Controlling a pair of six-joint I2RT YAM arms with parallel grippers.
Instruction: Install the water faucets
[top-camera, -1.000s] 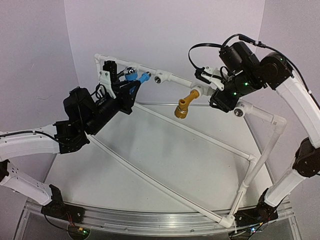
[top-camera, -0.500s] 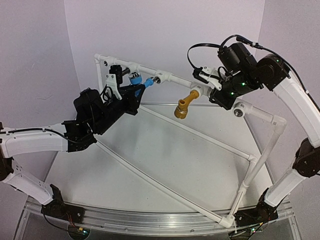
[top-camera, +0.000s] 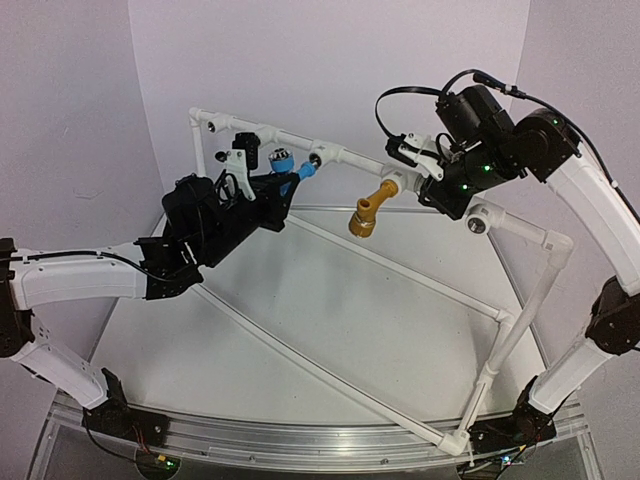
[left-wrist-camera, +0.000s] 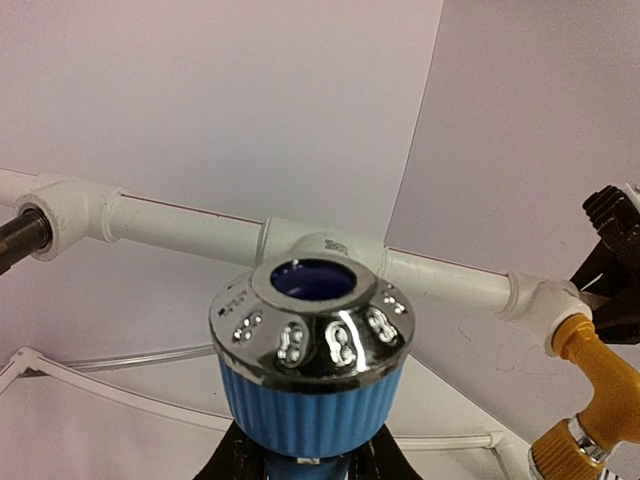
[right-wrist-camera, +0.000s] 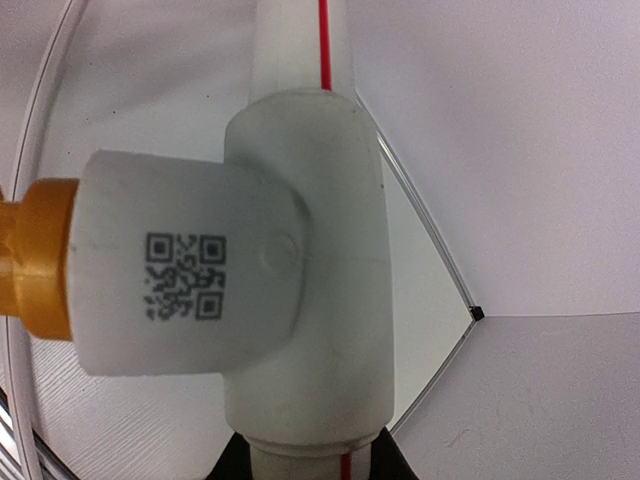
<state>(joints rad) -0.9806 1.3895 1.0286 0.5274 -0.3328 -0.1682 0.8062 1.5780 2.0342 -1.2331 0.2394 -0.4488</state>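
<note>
Here are a ribbed blue faucet (left-wrist-camera: 312, 400), a mustard-yellow faucet (top-camera: 368, 213), a red-striped white pipe frame (right-wrist-camera: 300, 130)

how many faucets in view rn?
3. Blue faucet is held by the left gripper before the middle tee. Yellow faucet is seated in the right tee, which the right gripper clamps. Dark faucet, mostly cut off, is in the left tee.

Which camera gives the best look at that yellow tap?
The top external view: the whole yellow tap shows, sticking out of its white fitting. The left wrist view catches only part at its right edge; the right wrist, just a sliver.
</note>
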